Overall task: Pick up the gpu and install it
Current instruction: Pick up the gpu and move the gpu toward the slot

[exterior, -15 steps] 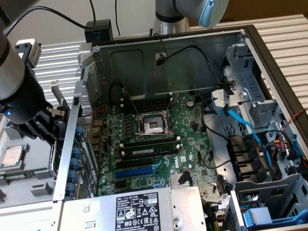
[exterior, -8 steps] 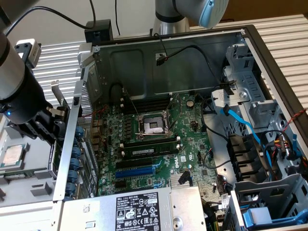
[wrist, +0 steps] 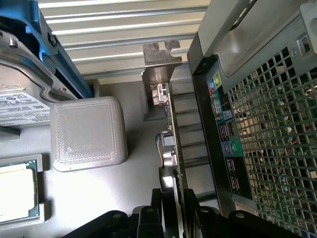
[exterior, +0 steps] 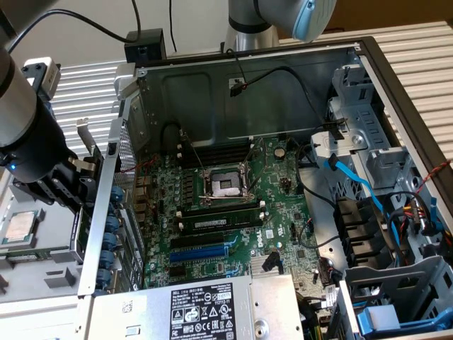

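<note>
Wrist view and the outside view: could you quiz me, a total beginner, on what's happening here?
1. True or false: the gpu already sits in the motherboard.
2. What does the claw grip? A the gpu, B a blue cable, C a fan.
3. Fill in: the gpu is held ___ the computer case.
Key: 1 false; 2 A; 3 outside.

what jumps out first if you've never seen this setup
The open computer case sits in the middle of the exterior view, with a large green motherboard lying inside it. Outside the case, at the exterior view's left, the black gripper clamps the gpu edge-on beside the case's perforated rear panel. A bare processor chip lies on a tray there too.
</note>
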Controlling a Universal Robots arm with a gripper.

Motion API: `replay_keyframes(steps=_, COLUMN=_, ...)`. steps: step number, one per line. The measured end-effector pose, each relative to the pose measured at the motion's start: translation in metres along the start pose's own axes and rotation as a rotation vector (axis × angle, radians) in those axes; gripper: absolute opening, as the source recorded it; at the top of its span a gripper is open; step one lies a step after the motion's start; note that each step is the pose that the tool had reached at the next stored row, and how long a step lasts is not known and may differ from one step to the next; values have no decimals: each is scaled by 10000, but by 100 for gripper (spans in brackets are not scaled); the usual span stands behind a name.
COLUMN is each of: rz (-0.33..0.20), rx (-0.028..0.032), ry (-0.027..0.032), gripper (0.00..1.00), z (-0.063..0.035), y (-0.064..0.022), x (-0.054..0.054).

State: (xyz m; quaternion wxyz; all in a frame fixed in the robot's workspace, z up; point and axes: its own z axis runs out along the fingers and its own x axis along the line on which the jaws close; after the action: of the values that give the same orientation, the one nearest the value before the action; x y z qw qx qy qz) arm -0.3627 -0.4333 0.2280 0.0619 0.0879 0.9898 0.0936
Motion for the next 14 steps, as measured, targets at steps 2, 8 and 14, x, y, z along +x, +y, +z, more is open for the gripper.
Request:
replay_keyframes(steps=2, rz=0, rx=2, ry=2, gripper=29, z=-10, y=2, x=-1)
replay_keyframes(steps=8, rz=1, rx=1, ry=1, gripper=29, z=-39, y=7, x=-4)
replay_keyframes(steps=14, rz=0, rx=0, ry=-1, gripper=29, z=-67, y=11, x=-7)
